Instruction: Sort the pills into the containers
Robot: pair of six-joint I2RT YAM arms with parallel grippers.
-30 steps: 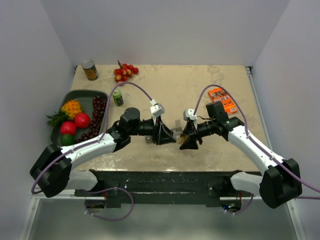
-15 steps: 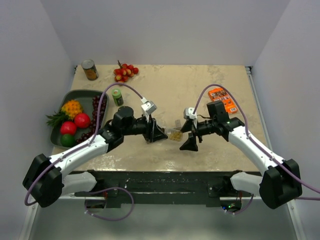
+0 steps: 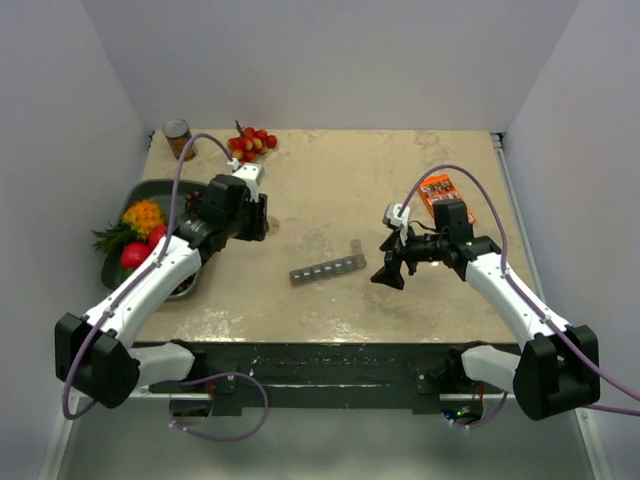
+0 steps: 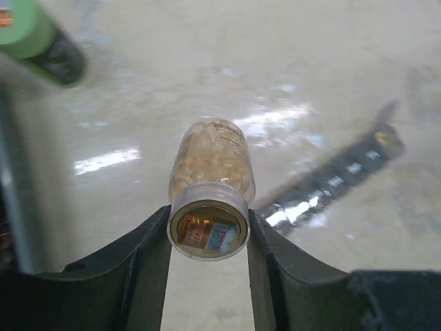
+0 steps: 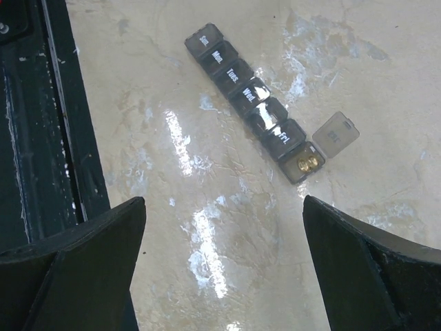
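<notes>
Swung away from the middle of the table since a second ago, the left gripper (image 3: 254, 216) now sits left of centre, near the fruit tray, while the right gripper (image 3: 388, 268) has drawn back to the right and spread its fingers wide, nothing between them. The left gripper's fingers are clamped on the capped end of a small clear pill bottle (image 4: 211, 172), which lies sideways in the grip with its base pointing away from the wrist; the yellowish pills (image 4: 210, 153) fill it as a packed mass. In the left wrist view, a green-capped bottle (image 4: 40, 43) shows at the upper left. Between the two grippers, clear of both, the dark-grey weekly pill organizer (image 3: 328, 269) lies flat on the beige table (image 3: 350, 180), slightly slanted. In the right wrist view its compartments read Sun through Fri, and the end compartment past Fri stands open, its lid (image 5: 335, 135) flipped aside, with a few yellowish pills (image 5: 308, 163) inside. A dark fruit tray (image 3: 140, 190) lies left of the left arm, and an orange packet (image 3: 440, 190) lies beyond the right gripper.
</notes>
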